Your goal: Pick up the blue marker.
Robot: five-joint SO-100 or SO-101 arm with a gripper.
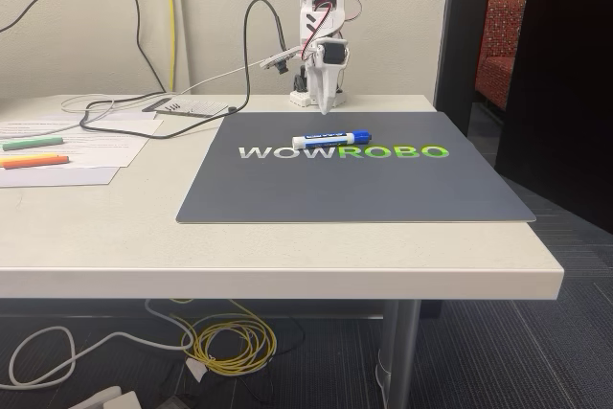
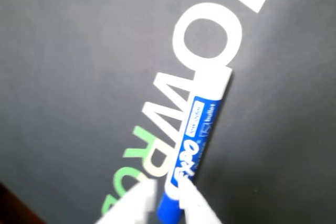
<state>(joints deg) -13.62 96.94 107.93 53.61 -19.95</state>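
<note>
Your marker lay flat on the dark mat, near the mat's far edge and about midway along it, just behind the printed lettering, with its blue cap toward the right in the fixed view. Your arm stood folded at the table's far edge, with the gripper pointing down just behind the marker. In the wrist view the marker ran diagonally, its cap end at the bottom edge near the two white fingertips; the gripper stood narrowly parted, its fingers above the marker, not around the cap. Near the table's left edge a green marker and an orange marker lay on papers.
</note>
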